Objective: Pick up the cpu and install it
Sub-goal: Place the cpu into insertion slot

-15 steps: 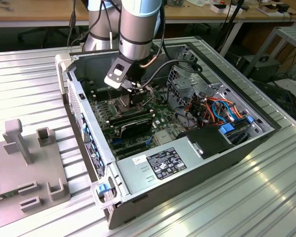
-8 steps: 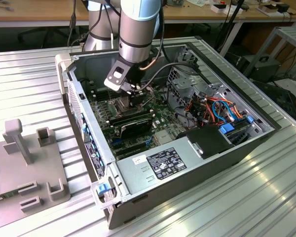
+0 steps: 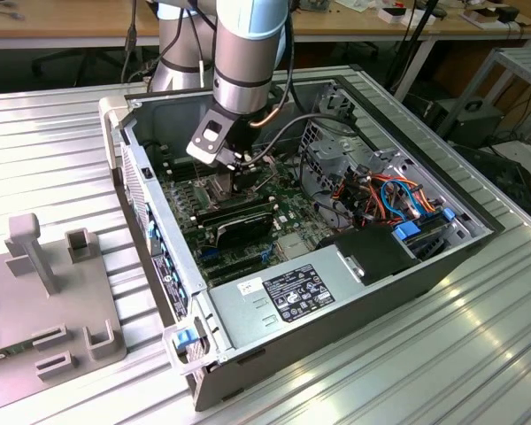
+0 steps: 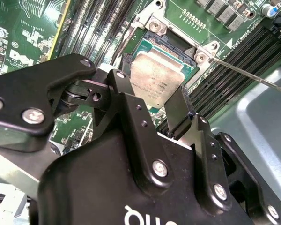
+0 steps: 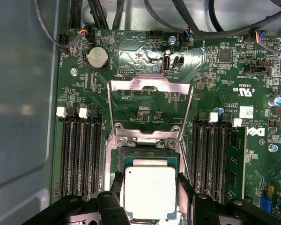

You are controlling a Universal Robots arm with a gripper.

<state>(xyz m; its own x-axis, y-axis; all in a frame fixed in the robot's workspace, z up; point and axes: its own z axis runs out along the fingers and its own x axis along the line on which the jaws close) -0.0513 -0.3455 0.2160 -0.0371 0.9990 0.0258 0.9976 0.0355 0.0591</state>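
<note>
Nearest the wrist cameras is the black body of the gripper [image 5: 150, 185]. Its two fingers [image 5: 186, 190] are closed in from opposite sides on the cpu [image 5: 148, 194] — the chip is clamped by two facing edges, with its grey metallic face turned up toward the cameras.

The cpu lies squarely between the fingertips, and the socket [image 5: 147, 153] of the green board is directly beneath it. The chip is square, so no long axis is to be had; its edges are seen to run parallel with the socket's metal frame in both wrist views, and no sideways offset can be made out. It is judged to be at the point of seating. Whether its underside already touches the socket bed or is held just above it cannot be told.

Just beyond the socket, the load plate [image 5: 150, 84] is swung back, clear of the opening. Banks of black memory slots [image 5: 82, 154] run along either side. Farther off a coin cell [image 5: 97, 57] is mounted on the board, and dark cables [image 5: 196, 28] cross behind it.

In the exterior view the arm [image 3: 248, 53] is lowered into the open computer case [image 3: 142, 177], which rests on a ribbed metal table [image 3: 442, 354].
</note>
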